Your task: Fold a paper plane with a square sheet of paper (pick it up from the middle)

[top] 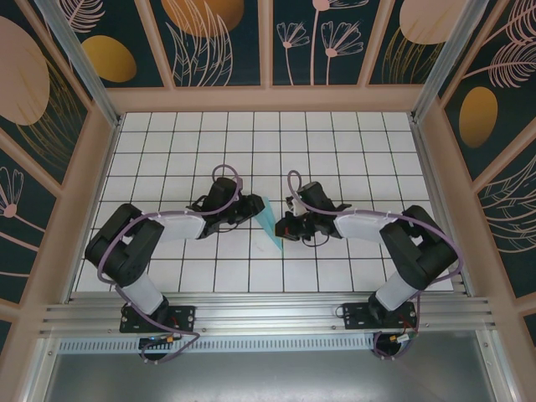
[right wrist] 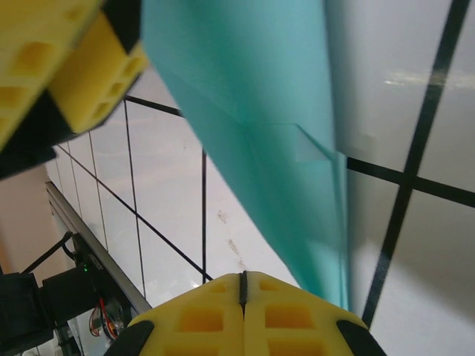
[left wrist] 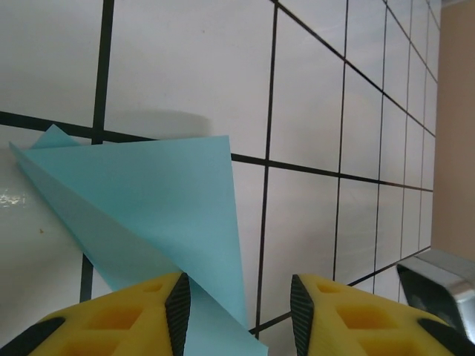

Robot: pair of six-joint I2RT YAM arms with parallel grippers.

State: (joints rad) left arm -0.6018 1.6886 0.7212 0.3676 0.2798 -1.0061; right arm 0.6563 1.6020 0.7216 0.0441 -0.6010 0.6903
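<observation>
The light-turquoise paper [top: 270,221] is folded into a narrow pointed shape and lies on the white grid table between my two grippers. My left gripper [top: 255,206] is at its far left edge. In the left wrist view the paper [left wrist: 148,200] spreads to the left with a flap lifted off the tiles, and its lower corner reaches between the fingers of the left gripper [left wrist: 237,311], which are apart and not touching it. My right gripper [top: 286,224] sits at the paper's right side. Its fingers [right wrist: 242,285] are shut with nothing between them, just below the paper [right wrist: 260,133].
The table [top: 352,142] of white tiles with black lines stretches behind and to both sides. Pink-framed walls [top: 268,99] enclose it. An aluminium rail [top: 268,314] runs along the near edge. A yellow finger of the left gripper [right wrist: 67,67] hangs close in the right wrist view.
</observation>
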